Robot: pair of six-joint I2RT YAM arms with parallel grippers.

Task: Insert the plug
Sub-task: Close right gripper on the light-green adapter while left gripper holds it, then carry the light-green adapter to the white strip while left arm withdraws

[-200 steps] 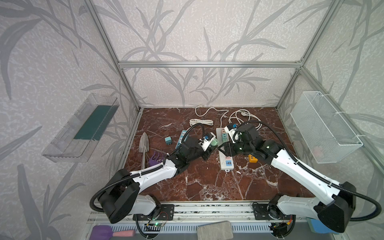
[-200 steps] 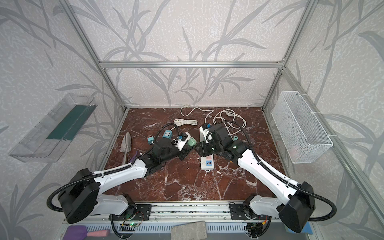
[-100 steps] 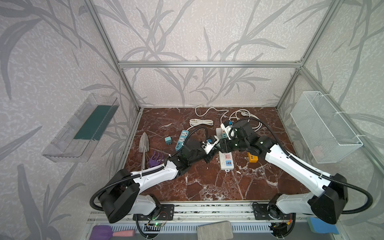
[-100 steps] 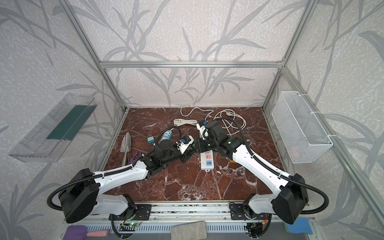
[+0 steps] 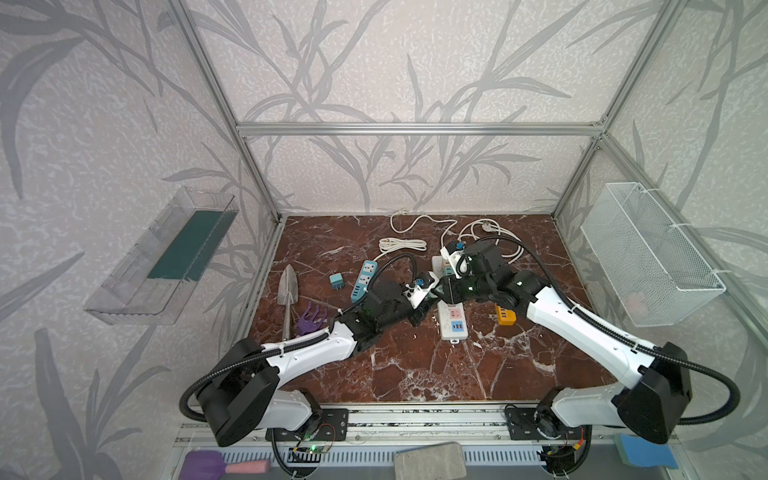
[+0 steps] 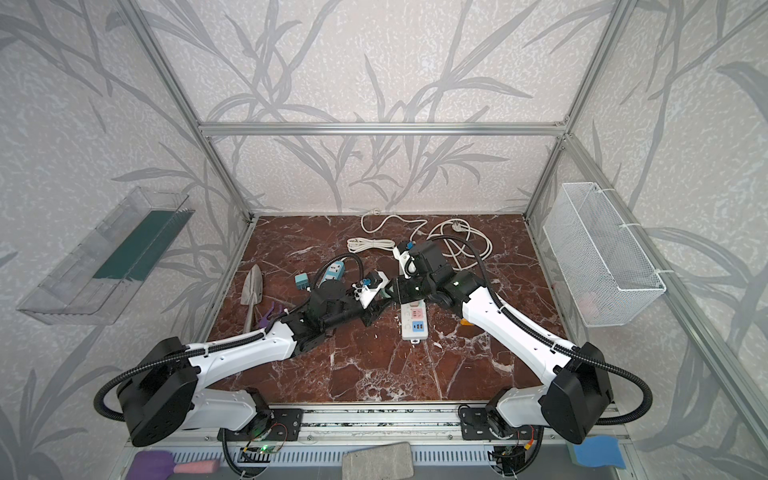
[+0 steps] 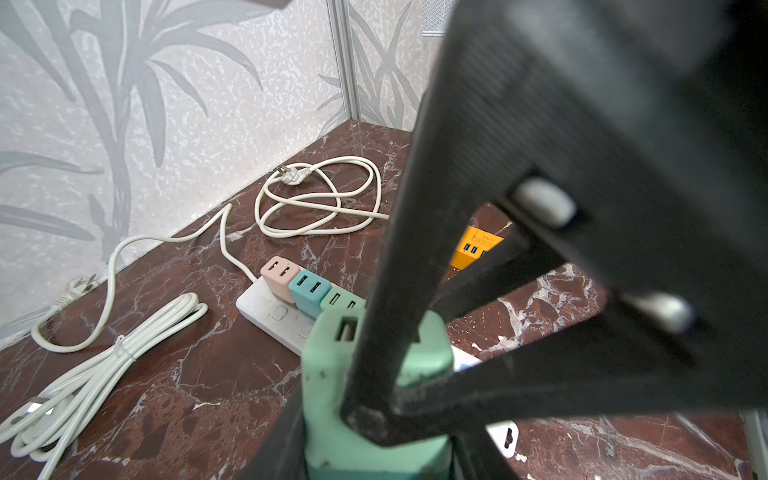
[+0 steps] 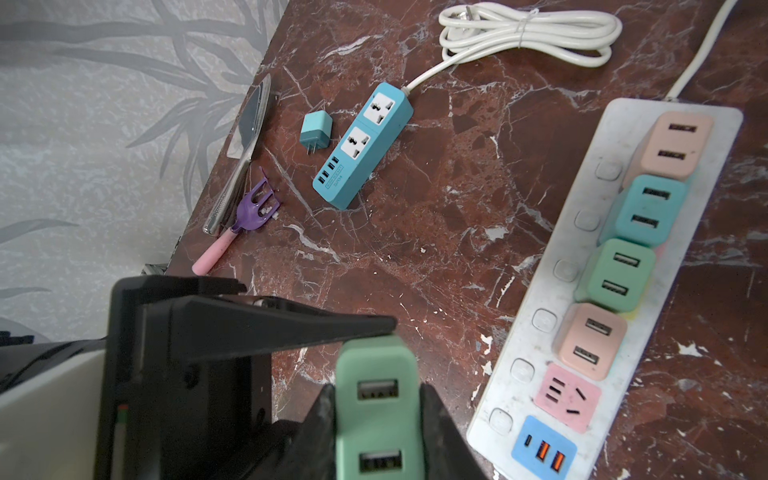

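L gripper (image 6: 381, 297): clamped on green plug (image 8: 376, 361), one finger across its end.
Plug: held clear of table, mid-cell, btwn both arms. Long axis runs along R fingers, USB face toward R wrist; prongs not visible.
R gripper (image 8: 376, 392): fingers narrow, pads against both plug sides.
Strip (image 8: 536, 291): flat, just beside plug. Free pink socket (image 8: 567, 397) is nearer R arm.
Judgement: R arm should insert once L lets go.
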